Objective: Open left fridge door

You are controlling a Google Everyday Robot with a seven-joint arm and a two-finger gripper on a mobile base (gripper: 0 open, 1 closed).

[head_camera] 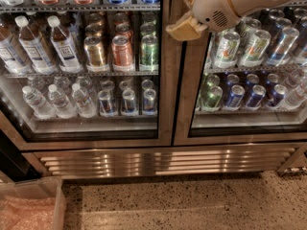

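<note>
The fridge [163, 161] fills the view, with a louvred steel grille along its base and shelves of cans and bottles behind glass. The left fridge door [165, 95] is a glass pane in a brushed-steel frame and lies flush with the right door at the centre seam. My gripper [184, 28], tan-tipped on a white arm, comes in from the upper right. It sits in front of the centre seam, over the left door's right-hand frame near the top of the view.
The right fridge door [184, 104] is shut beside the seam. A translucent plastic bin [56, 202] holding pink bubble wrap stands on the speckled floor [192, 205] at the lower left. A dark gap [9, 157] runs along the cooler's left side.
</note>
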